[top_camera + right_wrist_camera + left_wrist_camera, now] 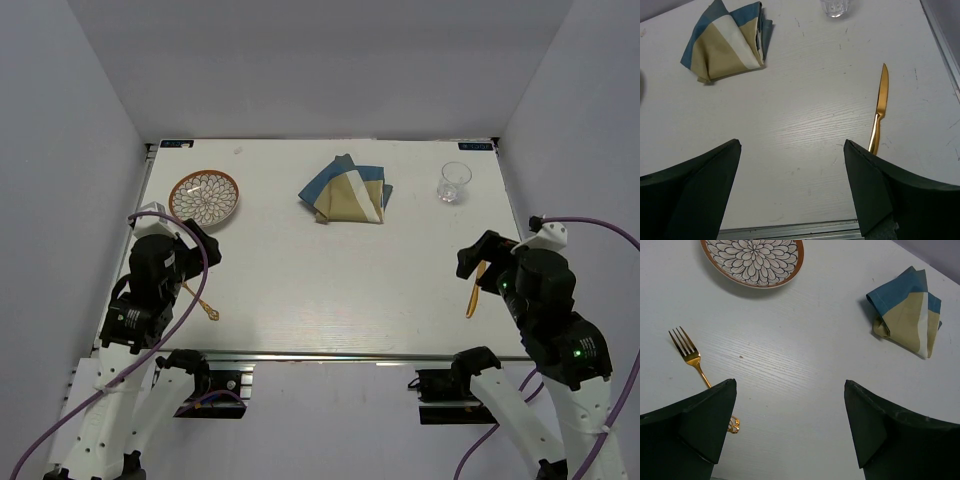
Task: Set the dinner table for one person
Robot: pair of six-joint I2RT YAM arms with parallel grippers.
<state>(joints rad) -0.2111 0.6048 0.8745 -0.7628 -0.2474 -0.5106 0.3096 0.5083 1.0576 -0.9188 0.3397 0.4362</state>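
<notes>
The white dinner table holds a patterned plate at the back left, a folded blue-and-tan cloth at the back middle and a clear glass at the back right. A gold fork lies near the left front; it shows in the left wrist view beside the plate and the cloth. A gold knife lies at the right; it shows in the right wrist view. My left gripper is open and empty above the fork. My right gripper is open and empty left of the knife.
Metal rails edge the table, with the front rail just below my right gripper. Grey walls close in the back and both sides. The cloth and the glass show at the top of the right wrist view.
</notes>
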